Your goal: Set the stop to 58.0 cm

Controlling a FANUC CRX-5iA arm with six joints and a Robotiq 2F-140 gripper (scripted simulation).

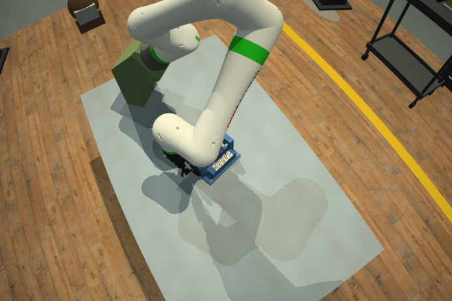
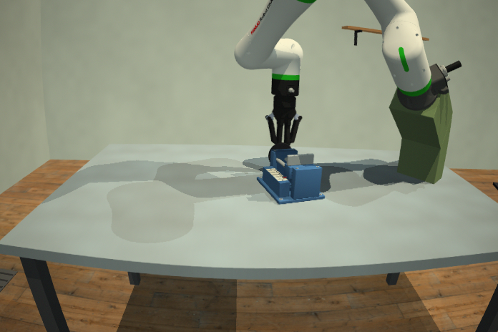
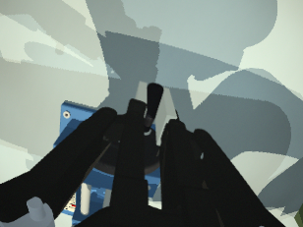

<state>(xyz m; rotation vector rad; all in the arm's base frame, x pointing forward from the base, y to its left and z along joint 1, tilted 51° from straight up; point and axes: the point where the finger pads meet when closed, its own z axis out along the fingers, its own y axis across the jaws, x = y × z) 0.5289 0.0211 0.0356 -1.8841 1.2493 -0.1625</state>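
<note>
A blue stop fixture (image 2: 290, 179) with a white scale strip (image 1: 222, 161) stands in the middle of the grey table. A grey stop block (image 2: 298, 158) rides on top of it. A dark handwheel (image 2: 280, 147) sits at its far end. My gripper (image 2: 283, 142) hangs straight down over that end and is shut on the handwheel's handle. In the wrist view the black fingers are pinched around a thin dark grip, with the blue fixture (image 3: 72, 118) behind them. In the overhead view my arm hides the handwheel.
The arm's green base block (image 1: 138, 72) stands at the table's far corner. A black cart (image 1: 422, 53) stands off the table on the wooden floor, beyond a yellow floor line (image 1: 375, 124).
</note>
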